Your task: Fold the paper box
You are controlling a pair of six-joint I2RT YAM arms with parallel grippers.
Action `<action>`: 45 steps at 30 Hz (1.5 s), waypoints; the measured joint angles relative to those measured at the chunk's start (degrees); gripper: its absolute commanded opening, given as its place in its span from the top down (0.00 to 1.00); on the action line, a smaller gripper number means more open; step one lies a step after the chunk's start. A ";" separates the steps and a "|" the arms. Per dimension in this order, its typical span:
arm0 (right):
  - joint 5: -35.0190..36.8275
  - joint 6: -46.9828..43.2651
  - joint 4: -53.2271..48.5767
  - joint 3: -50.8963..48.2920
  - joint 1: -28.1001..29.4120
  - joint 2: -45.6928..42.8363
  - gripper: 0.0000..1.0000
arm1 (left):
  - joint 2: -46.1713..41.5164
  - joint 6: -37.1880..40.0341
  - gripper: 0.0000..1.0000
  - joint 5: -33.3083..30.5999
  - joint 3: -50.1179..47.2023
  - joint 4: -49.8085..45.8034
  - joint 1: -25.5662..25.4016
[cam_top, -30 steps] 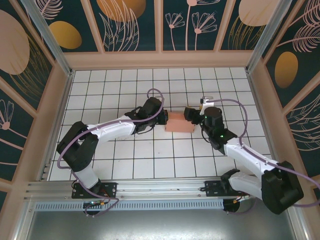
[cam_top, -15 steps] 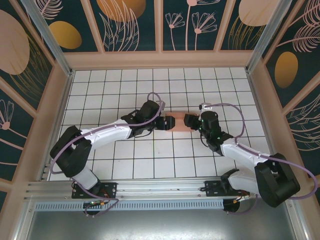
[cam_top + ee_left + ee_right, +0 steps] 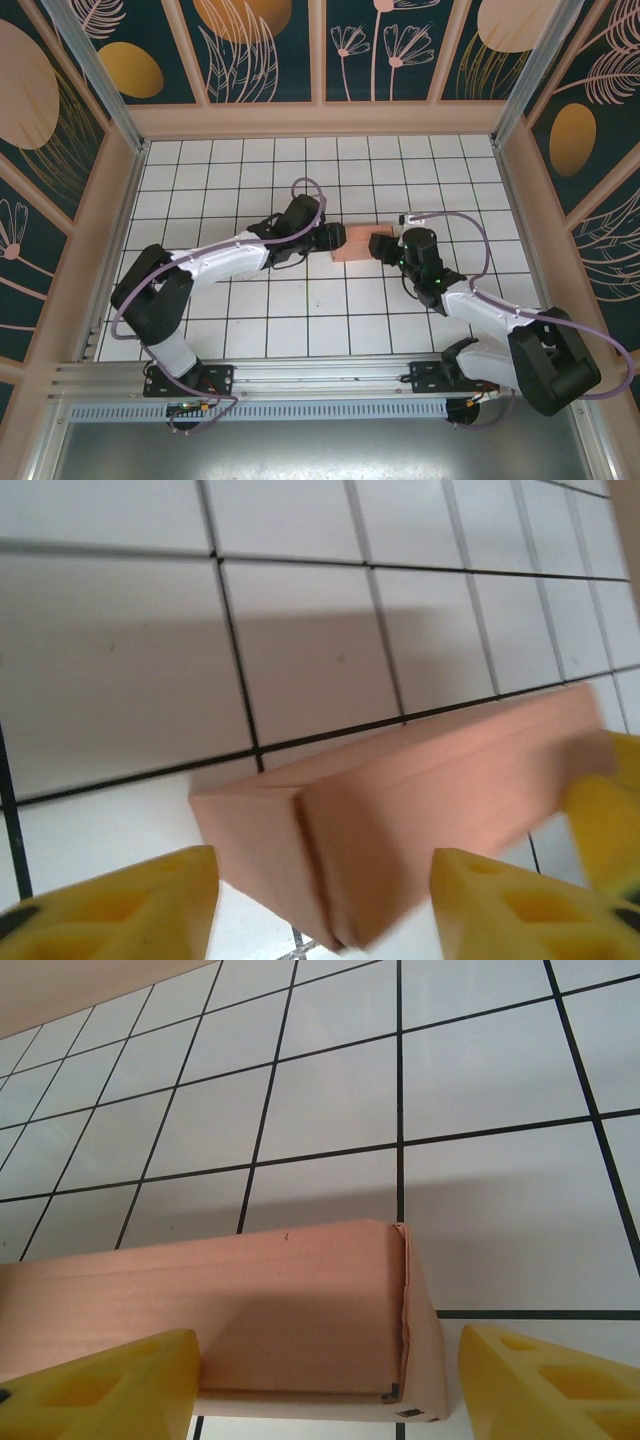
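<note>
The paper box (image 3: 357,245), formed, sits mid-frame on the counter (image 3: 300,300). The left end effector (image 3: 320,900), clenched a second ago, now stands released astride one end; the right end effector (image 3: 330,1380), released, brackets the other. Folding looks nearly done.

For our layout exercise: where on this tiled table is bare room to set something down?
Free: tile rows between the paper box and the back wall. Crowded: mid-table, where the left claw and right claw flank the box.
</note>
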 measured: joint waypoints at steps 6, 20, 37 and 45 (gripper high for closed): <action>-1.16 -0.02 -0.66 -0.42 -1.01 -0.63 0.32 | 1.68 -2.16 0.65 2.60 -1.31 6.58 0.24; -9.42 -3.87 -8.48 9.25 -4.92 2.95 0.11 | 3.28 -2.47 0.82 3.30 -2.36 12.61 0.33; -11.15 -2.58 -6.82 4.04 -15.98 1.81 0.16 | 3.39 -2.32 0.86 3.17 -3.52 15.19 0.31; -11.45 -3.30 -8.26 4.35 -14.49 0.35 0.13 | 3.54 -1.79 0.86 3.17 -3.34 15.23 0.31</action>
